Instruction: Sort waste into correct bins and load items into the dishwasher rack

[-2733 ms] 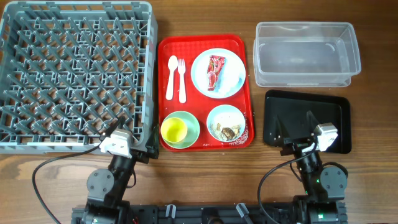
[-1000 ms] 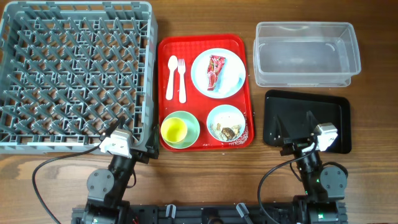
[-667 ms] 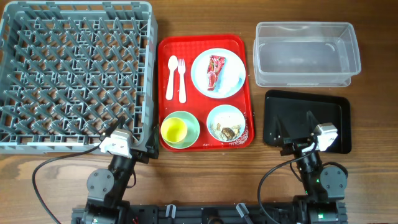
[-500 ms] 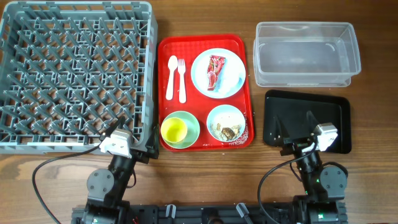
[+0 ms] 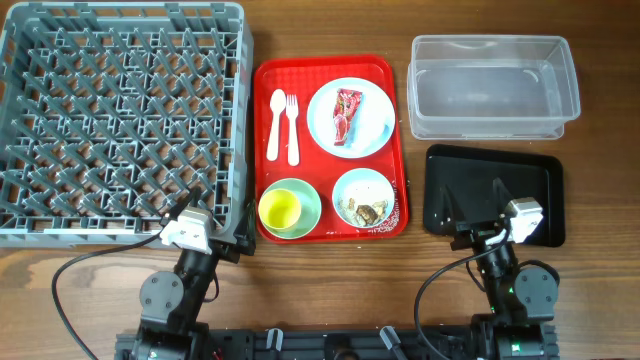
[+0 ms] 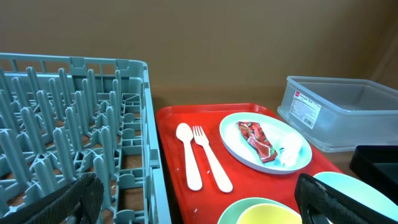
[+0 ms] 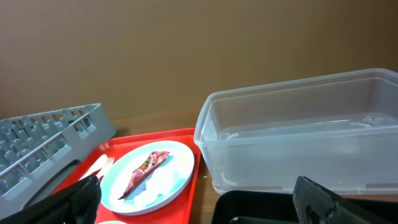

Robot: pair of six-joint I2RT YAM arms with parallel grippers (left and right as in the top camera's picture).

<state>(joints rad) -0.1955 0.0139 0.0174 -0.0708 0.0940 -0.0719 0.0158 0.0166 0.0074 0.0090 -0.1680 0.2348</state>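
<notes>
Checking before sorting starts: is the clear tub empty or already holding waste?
Empty. The clear tub shows only its bare floor; the wrapper lies on the plate.

Dishwasher rack (image 5: 120, 120): 1
Red serving tray (image 5: 322, 168): 1
Clear tub (image 5: 493, 85): 1
Black tray (image 5: 525, 175): 1
Plate (image 5: 322, 118): 1
Bowl (image 5: 365, 180): 1
Saucer (image 5: 312, 195): 1
Cup (image 5: 280, 210): 1
Fork (image 5: 292, 125): 1
Spoon (image 5: 275, 125): 1
Wrapper (image 5: 345, 115): 1
Tissue wad (image 6: 289, 149): 1

Narrow bare strip between red tray (image 5: 330, 62) and clear tub (image 5: 493, 41); dishwasher rack (image 5: 243, 120) just beside tray.
</notes>
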